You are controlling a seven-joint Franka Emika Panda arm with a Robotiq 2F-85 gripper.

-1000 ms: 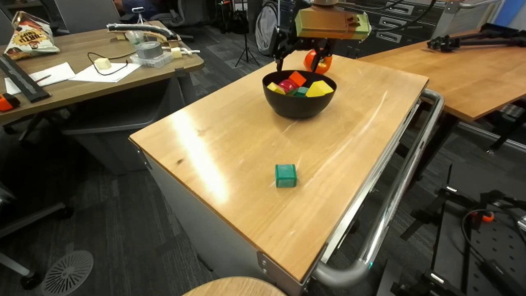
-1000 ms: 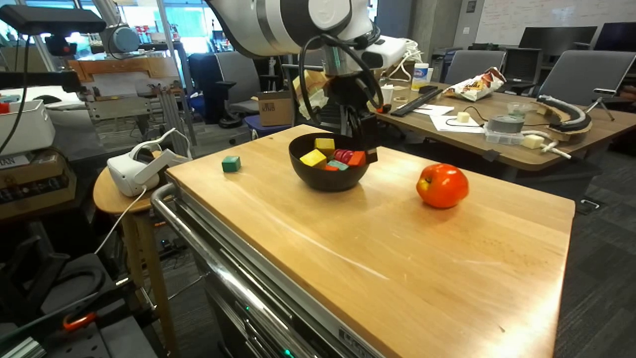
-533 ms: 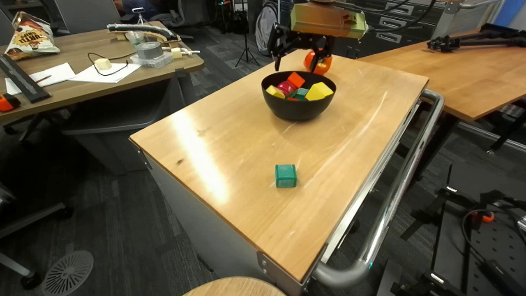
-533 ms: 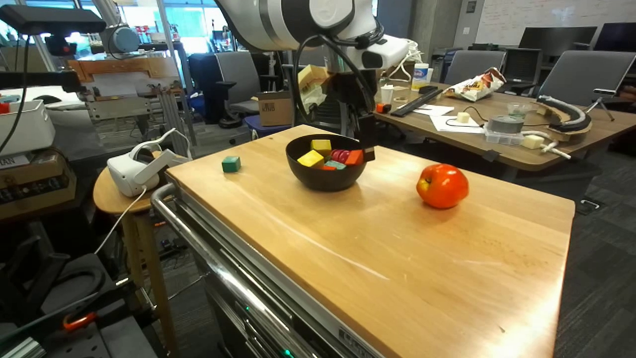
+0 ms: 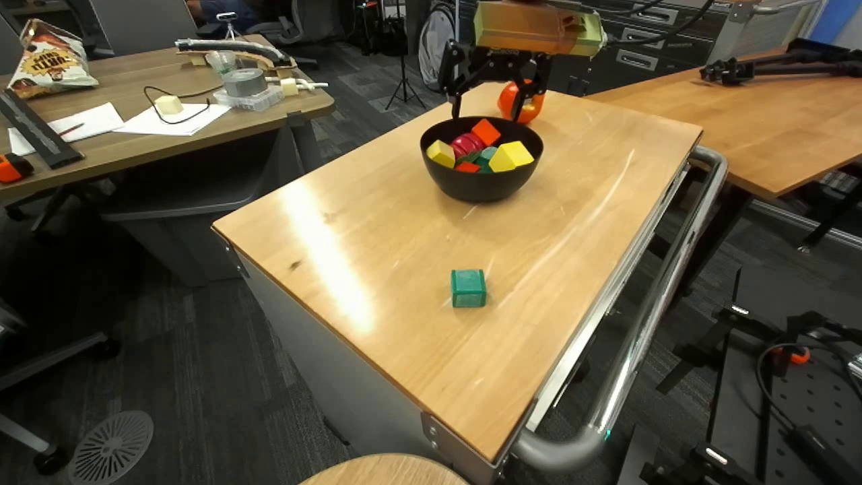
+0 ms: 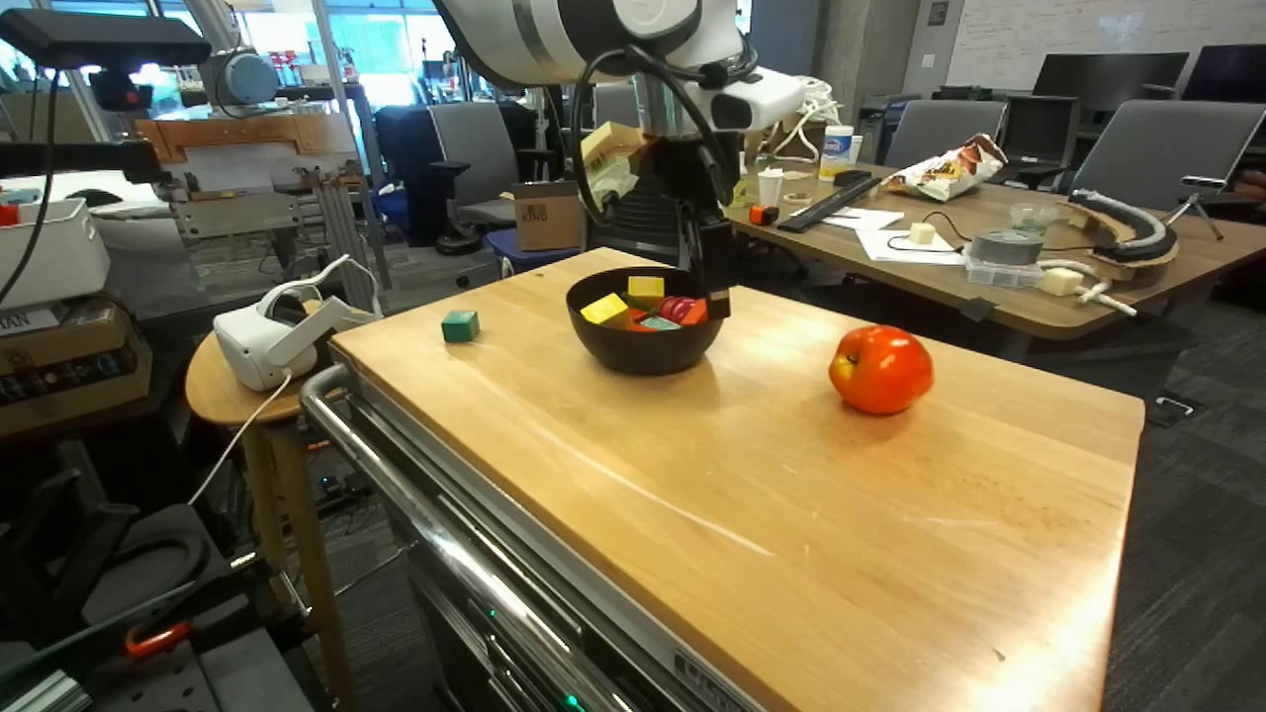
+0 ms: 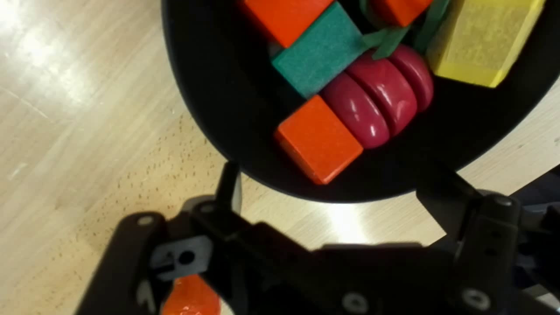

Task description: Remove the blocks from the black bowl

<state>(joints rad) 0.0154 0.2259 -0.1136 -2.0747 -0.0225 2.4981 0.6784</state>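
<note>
In an exterior view, my black two-fingered gripper point(image 5: 486, 116) hangs at the upper middle of the frame, its fingers spread wide and holding nothing, by the far rim of the round, plain black bowl point(image 5: 481, 186). Inside the bowl I see a yellow block point(image 5: 440, 154) at the left, a second yellow block point(image 5: 514, 155) at the right and an orange-red cube point(image 5: 485, 132) towards the top. A lone green cube point(image 5: 468, 289) sits on the pale wooden tabletop point(image 5: 397, 256) in the lower middle, well apart from the bowl.

In an exterior view, that green cube is at the left, the bowl in the middle with my gripper at its right edge, and a glossy orange-red, round, fruit-like object point(image 6: 880, 369) at the right. I cannot tell whether a finger touches the rim.

In my wrist view, my fingers stand far apart at the bottom. Above the gap between them, the orange-red cube lies in the bowl just beside a shiny dark red, ridged object point(image 7: 372, 98) and a green block point(image 7: 321, 50).
</note>
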